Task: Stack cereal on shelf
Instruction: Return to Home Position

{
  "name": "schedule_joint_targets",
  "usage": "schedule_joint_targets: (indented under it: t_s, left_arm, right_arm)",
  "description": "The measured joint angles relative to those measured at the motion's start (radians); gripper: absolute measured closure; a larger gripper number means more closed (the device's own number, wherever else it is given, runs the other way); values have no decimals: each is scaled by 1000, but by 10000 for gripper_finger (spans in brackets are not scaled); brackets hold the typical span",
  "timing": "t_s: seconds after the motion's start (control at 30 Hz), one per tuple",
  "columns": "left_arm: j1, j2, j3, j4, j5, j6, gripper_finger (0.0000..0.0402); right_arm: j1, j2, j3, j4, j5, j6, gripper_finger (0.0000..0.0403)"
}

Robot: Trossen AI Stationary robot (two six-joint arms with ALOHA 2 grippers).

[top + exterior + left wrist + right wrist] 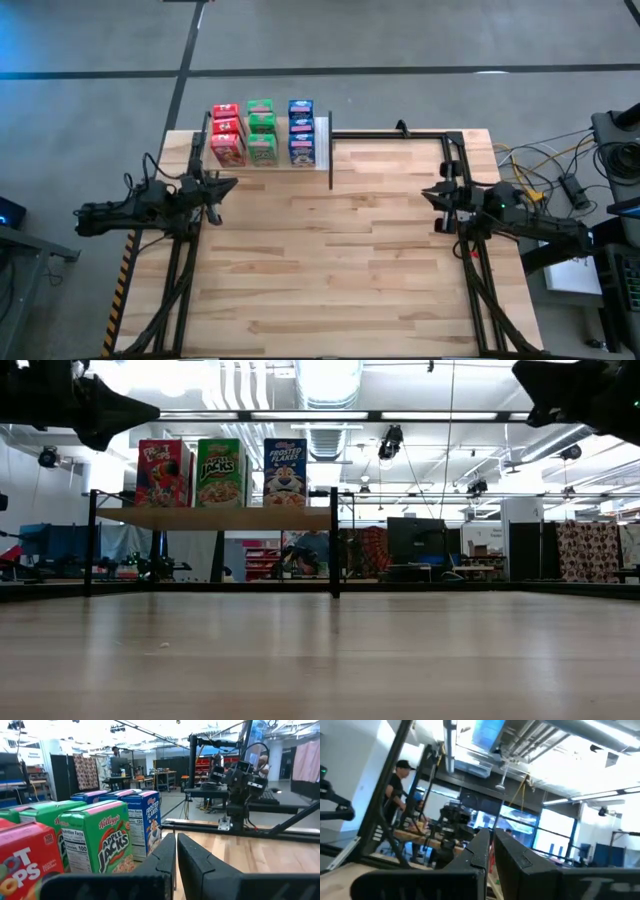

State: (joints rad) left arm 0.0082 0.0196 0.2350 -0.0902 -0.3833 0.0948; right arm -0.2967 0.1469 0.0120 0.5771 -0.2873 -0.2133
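The cereal boxes stand upright in three rows on the shelf (pixel 321 140) at the table's far left: red (pixel 227 135), green (pixel 262 133), blue (pixel 301 132). The low view shows the front red (pixel 163 473), green (pixel 222 473) and blue (pixel 285 472) boxes on the wooden panel (pixel 215 518), which is raised on black uprights (pixel 335 540). My left gripper (pixel 222 186) hangs shut above the table, just near of the shelf. In its wrist view the green box (pixel 100 840) and blue box (pixel 145 820) are close ahead of it (pixel 176 851). My right gripper (pixel 432 195) waits shut at the table's right side (pixel 491 840).
A black rail (pixel 400 133) runs along the far edge, right of the shelf. Cables (pixel 545 170) lie off the table's right side. Bare tabletop (pixel 340 260) stretches between the arms and toward the near edge. A person (pixel 400 785) stands in the room beyond.
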Motion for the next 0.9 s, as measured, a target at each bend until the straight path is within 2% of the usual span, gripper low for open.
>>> schedule_joint_targets:
  t_s: [0.33, 0.9]
  left_arm:
    - [0, 0, 0, 0, 0, -4, 401]
    - [0, 3, 0, -1, 1, -3, 401]
  right_arm:
    - [0, -143, -1, -154, -1, 77, 385]
    - [0, -118, -1, -390, -8, 193, 385]
